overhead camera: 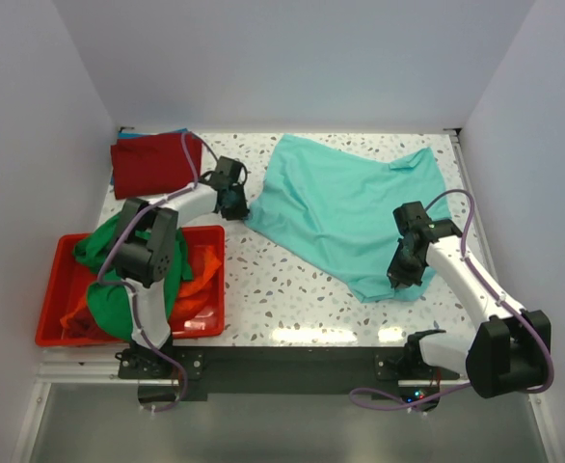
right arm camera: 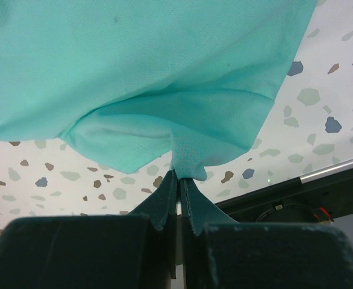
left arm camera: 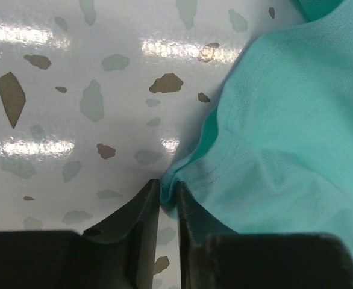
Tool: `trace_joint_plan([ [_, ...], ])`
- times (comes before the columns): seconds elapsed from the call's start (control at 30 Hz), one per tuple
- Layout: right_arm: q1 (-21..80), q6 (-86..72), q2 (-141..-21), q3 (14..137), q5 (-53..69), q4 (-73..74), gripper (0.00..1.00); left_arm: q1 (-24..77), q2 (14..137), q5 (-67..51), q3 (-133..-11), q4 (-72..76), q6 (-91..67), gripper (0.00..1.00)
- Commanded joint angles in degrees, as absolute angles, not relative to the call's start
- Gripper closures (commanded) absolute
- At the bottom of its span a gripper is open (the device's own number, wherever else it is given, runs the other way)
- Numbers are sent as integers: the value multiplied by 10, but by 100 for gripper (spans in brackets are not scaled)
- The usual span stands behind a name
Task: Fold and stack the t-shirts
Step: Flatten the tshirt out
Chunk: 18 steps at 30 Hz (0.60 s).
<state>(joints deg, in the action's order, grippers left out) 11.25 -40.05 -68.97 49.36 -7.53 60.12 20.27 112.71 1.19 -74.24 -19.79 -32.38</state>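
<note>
The teal t-shirt (overhead camera: 345, 207) lies spread and rumpled across the middle and right of the table. My left gripper (overhead camera: 234, 205) is at its left corner; in the left wrist view the gripper (left arm camera: 168, 188) stands narrow, pinching the shirt's edge (left arm camera: 285, 132). My right gripper (overhead camera: 398, 280) holds the shirt's near right corner; in the right wrist view the gripper (right arm camera: 180, 176) is shut on a bunched fold of the teal fabric (right arm camera: 134, 60), lifted off the table. A folded dark red t-shirt (overhead camera: 152, 162) lies at the back left. A green t-shirt (overhead camera: 109, 289) and an orange t-shirt (overhead camera: 196, 270) are heaped in the bin.
The red plastic bin (overhead camera: 56, 289) stands at the near left, partly behind the left arm. White walls close in the table on three sides. A black rail (overhead camera: 292, 362) runs along the near edge between the arm bases.
</note>
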Motion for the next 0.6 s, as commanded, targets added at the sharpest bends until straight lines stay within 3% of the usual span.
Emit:
trace_joint_plan([
  [0.0, 112, -403, -678, 492, -76, 593, 100, 206, 1136, -24, -736, -169, -333, 80],
  [0.13, 112, -402, -676, 496, -77, 602, 100, 205, 1129, -42, -735, -170, -338, 100],
  [0.57, 113, -374, -602, 555, -59, 745, 100, 174, 1034, -31, -729, -253, -296, 100],
])
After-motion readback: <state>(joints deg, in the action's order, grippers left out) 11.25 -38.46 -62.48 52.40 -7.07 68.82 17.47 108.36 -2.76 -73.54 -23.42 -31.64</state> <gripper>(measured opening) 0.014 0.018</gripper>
